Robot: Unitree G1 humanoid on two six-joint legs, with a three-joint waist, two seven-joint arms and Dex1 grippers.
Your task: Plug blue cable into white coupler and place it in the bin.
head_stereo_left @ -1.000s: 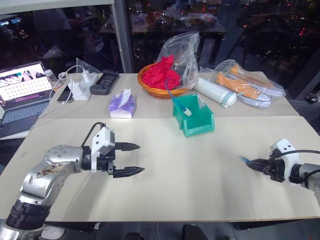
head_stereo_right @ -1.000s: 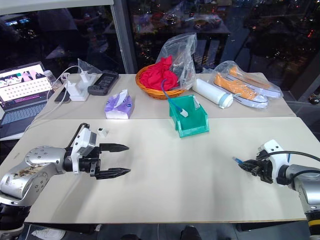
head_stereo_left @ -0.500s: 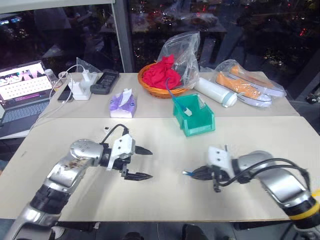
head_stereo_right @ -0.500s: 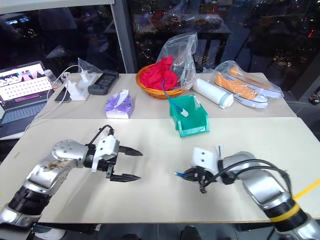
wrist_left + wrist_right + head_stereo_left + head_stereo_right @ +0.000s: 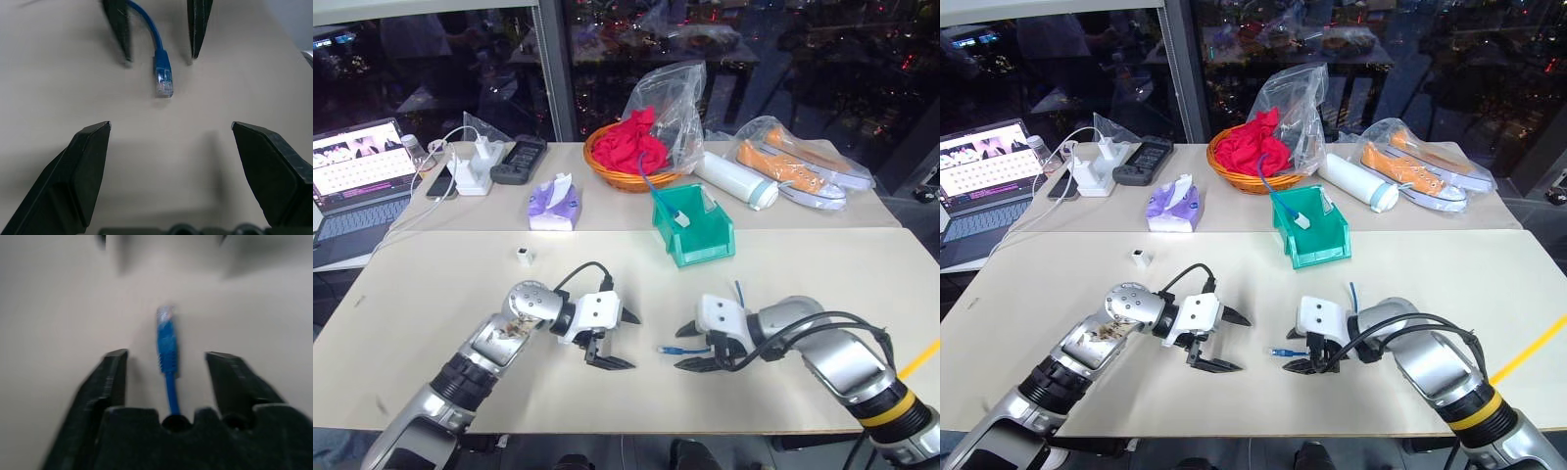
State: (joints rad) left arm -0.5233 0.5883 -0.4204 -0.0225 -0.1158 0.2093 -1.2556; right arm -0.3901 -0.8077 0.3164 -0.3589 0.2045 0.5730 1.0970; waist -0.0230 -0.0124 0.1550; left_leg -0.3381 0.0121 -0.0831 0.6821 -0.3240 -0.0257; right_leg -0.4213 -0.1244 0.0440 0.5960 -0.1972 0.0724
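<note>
Both arms are meeting low over the near table (image 5: 431, 284), grippers pointing at each other. The right gripper (image 5: 688, 345) is standing with its jaws spread, and the blue plug (image 5: 163, 80) of the cable (image 5: 670, 349) is lying on the tabletop between its fingertips, touching neither finger (image 5: 111, 377) as far as the wrist view shows. The cable is running back from the plug along the gripper toward the right arm, and a short blue loop is showing just behind the right wrist.

The left gripper (image 5: 622, 340) is sitting wide open too, holding nothing, its tips facing the plug from the left with a stretch of bare table between. From its wrist camera the plug is lying dead ahead, framed by the right gripper's two black fingers (image 5: 119, 27) beyond it.

The coupler (image 5: 524, 255) is resting by itself on the near table, well to the left and farther back than the grippers, apart from everything.

The bin (image 5: 700, 245) is sitting at the far edge of the near table, just right of centre, with a small white piece and a blue cord lying in it; that cord is trailing up toward the basket (image 5: 626, 178) holding the red cloth (image 5: 628, 147). Tissues (image 5: 553, 208), a charger (image 5: 473, 176) and a laptop (image 5: 357, 174) are lining the far left.
</note>
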